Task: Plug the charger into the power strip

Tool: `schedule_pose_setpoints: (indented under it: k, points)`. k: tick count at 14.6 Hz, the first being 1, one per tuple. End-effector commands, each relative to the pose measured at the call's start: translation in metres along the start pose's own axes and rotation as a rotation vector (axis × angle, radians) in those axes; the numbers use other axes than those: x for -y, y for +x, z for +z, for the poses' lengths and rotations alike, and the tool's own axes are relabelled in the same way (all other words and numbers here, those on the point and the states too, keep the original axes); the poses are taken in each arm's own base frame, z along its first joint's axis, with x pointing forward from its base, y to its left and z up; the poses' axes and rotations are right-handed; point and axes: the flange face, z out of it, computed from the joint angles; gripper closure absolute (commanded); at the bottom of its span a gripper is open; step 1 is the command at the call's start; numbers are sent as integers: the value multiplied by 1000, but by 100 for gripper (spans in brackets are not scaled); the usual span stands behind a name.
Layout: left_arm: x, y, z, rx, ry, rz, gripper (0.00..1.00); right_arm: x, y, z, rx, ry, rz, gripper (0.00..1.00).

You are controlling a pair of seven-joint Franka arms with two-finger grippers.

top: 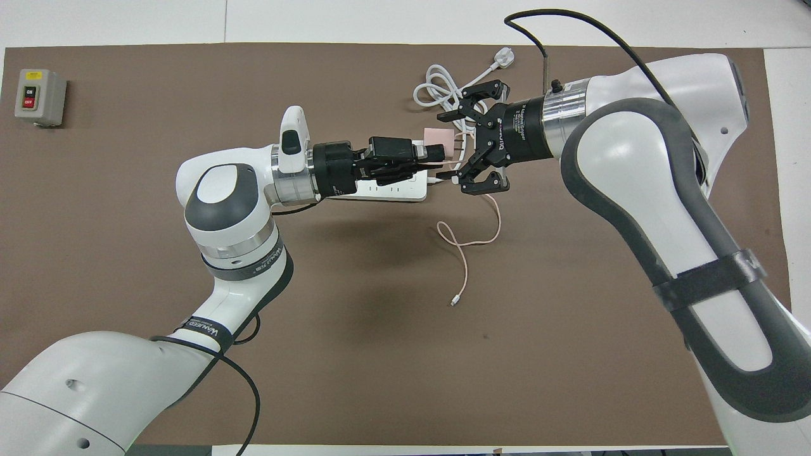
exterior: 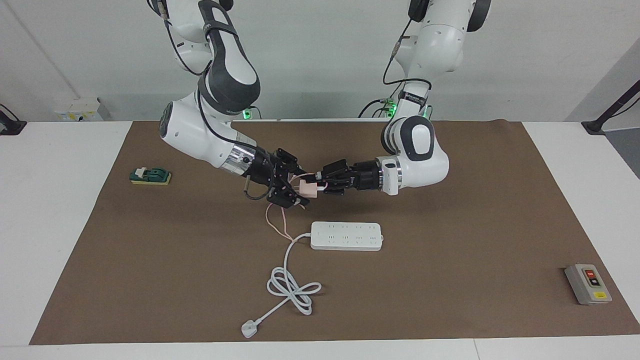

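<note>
The pale-pink charger (exterior: 306, 188) (top: 439, 137) hangs in the air over the mat, just beside the power strip (exterior: 346, 236) (top: 393, 190). My left gripper (exterior: 318, 183) (top: 440, 152) is shut on the charger. My right gripper (exterior: 301, 189) (top: 451, 149) faces it from the other end, its fingers spread open around the charger. The thin pink cable (exterior: 276, 220) (top: 470, 242) drops from the charger to the mat and ends in a small connector (top: 455, 303). The left arm hides much of the strip from overhead.
The strip's thick white cord (exterior: 292, 288) (top: 437, 88) lies knotted, ending in a white plug (exterior: 248, 329) (top: 505, 58) farther from the robots. A grey switch box (exterior: 587, 284) (top: 39, 96) sits toward the left arm's end, and a green-and-yellow block (exterior: 150, 176) toward the right arm's end.
</note>
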Motion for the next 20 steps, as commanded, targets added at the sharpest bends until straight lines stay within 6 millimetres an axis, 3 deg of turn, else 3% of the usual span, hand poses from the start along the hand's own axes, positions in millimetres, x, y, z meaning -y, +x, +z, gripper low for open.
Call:
schedule_pose_setpoints:
  k: [1,3,8,14,18,20]
  points:
    - [-10,3,1,-19,-17,7,100,5,0,-17,5,31,24,0]
    - [-15,3,-2,-34,-1,19,100,4,-1,-40,14,33,30,0]
    - [-43,11,-33,-111,112,54,100,-9,-15,-107,-34,38,-29,0]
    - [-72,12,-111,-107,414,0,100,-35,-27,-174,-195,34,-195,0]
    - [-90,10,-174,-22,704,-10,100,-45,-11,-197,-302,-44,-394,0]
    - [-113,4,-185,47,904,-11,100,-49,1,-212,-338,-94,-521,0]
